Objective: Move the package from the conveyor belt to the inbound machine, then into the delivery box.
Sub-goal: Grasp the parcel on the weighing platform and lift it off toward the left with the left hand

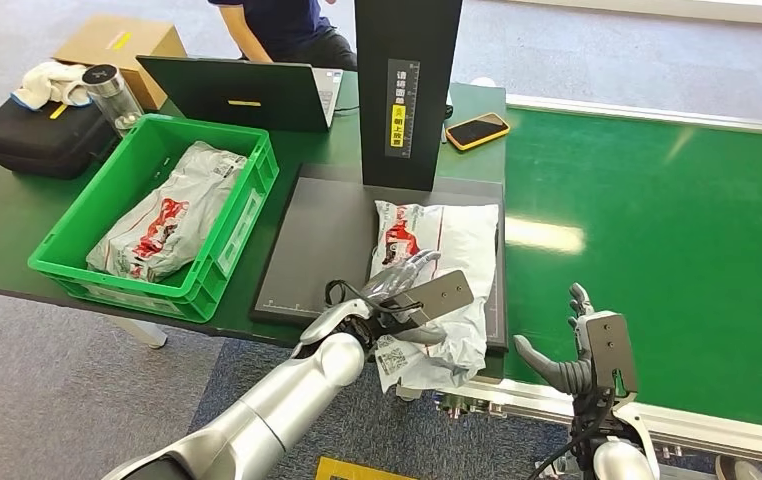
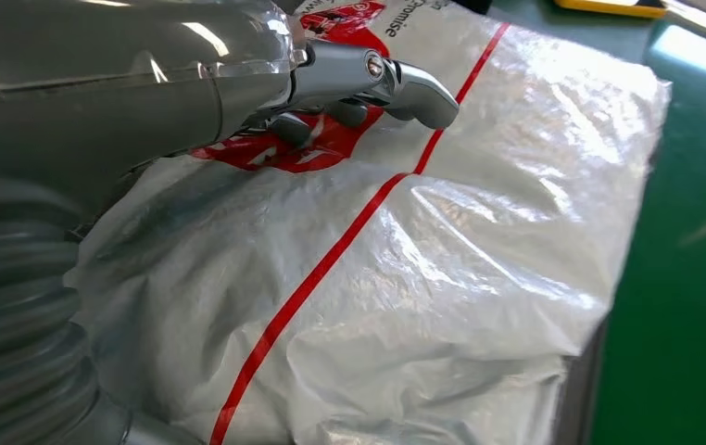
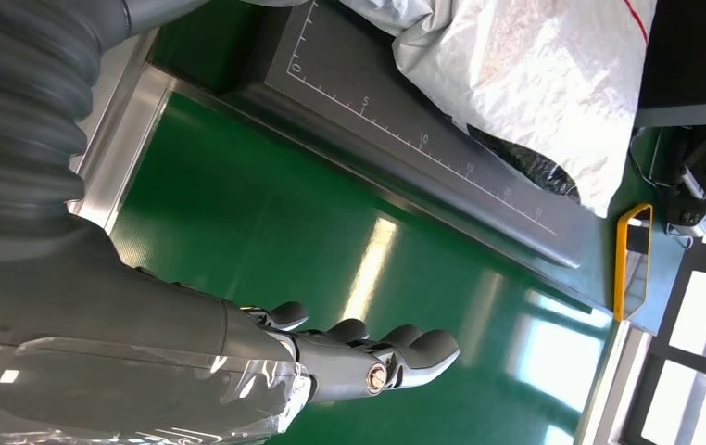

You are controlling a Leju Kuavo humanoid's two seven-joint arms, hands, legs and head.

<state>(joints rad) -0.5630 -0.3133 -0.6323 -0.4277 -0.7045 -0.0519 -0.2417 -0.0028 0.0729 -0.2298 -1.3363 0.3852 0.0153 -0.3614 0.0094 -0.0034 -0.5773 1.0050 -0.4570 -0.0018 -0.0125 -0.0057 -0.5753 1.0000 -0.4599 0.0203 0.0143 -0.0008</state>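
A white plastic package (image 1: pixel 447 240) with red print lies on the dark plate of the inbound machine (image 1: pixel 317 250), its crumpled near end hanging over the plate's front edge. My left hand (image 1: pixel 404 283) rests on top of the package's near part, fingers stretched out over the plastic. The left wrist view shows those fingers (image 2: pixel 349 83) lying on the red print of the package (image 2: pixel 442 250). My right hand (image 1: pixel 567 355) hovers open over the near edge of the green conveyor belt (image 1: pixel 657 250), to the right of the plate. In the right wrist view it (image 3: pixel 349 357) holds nothing.
A green delivery box (image 1: pixel 227 240) stands left of the plate with another white package (image 1: pixel 167 215) inside. The machine's black tower (image 1: pixel 407 90) rises behind the plate. A phone (image 1: pixel 477 130), a laptop (image 1: pixel 247 95) and a seated person (image 1: pixel 287 25) are at the back.
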